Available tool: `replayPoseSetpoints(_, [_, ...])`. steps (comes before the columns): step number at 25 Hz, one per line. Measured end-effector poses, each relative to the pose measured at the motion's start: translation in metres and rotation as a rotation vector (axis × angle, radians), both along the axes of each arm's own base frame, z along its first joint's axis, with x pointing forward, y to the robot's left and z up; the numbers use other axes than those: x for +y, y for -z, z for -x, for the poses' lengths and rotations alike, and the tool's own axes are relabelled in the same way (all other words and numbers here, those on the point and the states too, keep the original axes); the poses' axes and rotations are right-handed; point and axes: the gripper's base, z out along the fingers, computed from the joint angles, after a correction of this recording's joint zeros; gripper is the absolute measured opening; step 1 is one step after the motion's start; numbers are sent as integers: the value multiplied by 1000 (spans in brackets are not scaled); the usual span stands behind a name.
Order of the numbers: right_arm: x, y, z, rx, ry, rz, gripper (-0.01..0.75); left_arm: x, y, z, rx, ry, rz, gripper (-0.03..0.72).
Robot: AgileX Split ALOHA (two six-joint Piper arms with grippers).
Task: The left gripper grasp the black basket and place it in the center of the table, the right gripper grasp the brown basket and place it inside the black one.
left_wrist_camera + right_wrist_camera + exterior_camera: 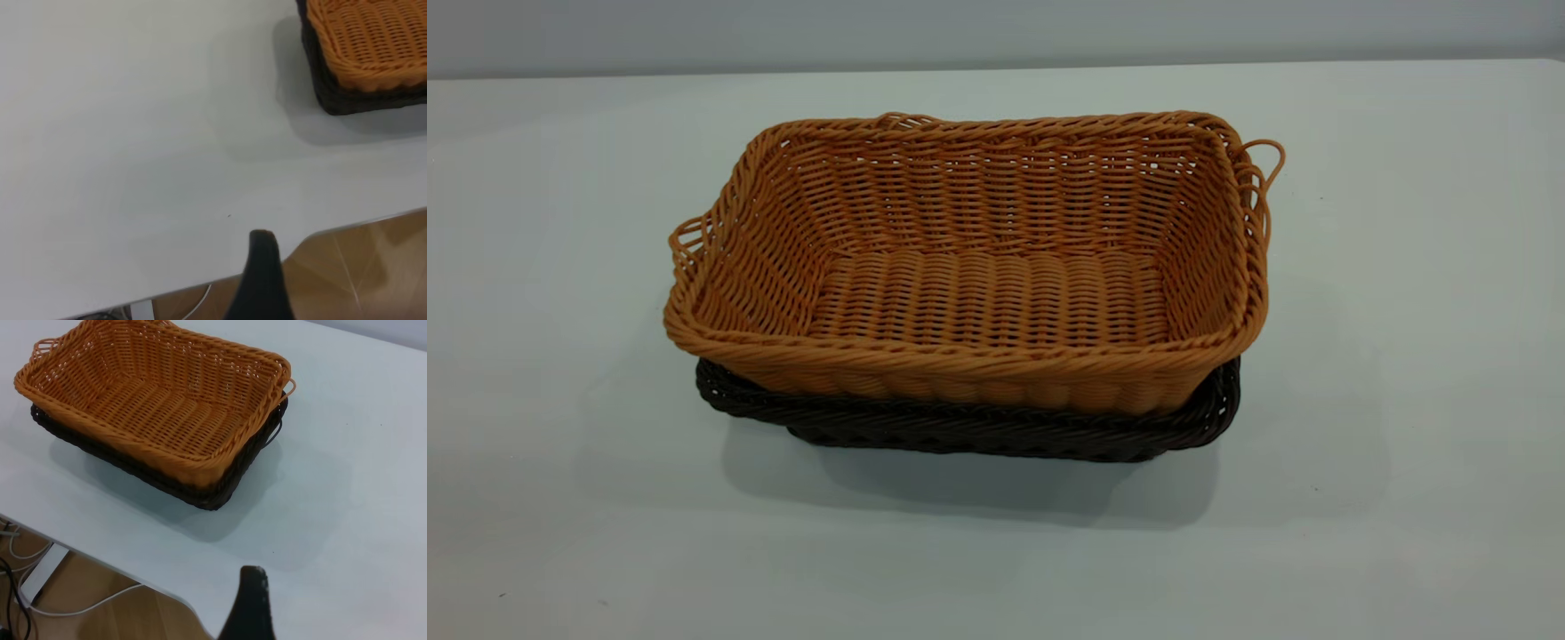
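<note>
Both claws, left gripper (261, 280) and right gripper (248, 607), are hanging back, their grip unreadable; the brown basket (978, 267) is sitting nested in the black basket (978, 427).

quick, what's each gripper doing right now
Left gripper: holding nothing, off the baskets; open or closed cannot be told.
Right gripper: the same.

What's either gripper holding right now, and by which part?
Nothing. The brown basket sits nested in the black basket on the table, and the left gripper and right gripper are both away from them.
</note>
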Motion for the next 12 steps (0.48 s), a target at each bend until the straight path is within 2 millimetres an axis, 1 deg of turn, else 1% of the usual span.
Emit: replayPoseSetpoints(12, [0,0,0,0,0,-1,575,0,0,0,-7,0,1,561])
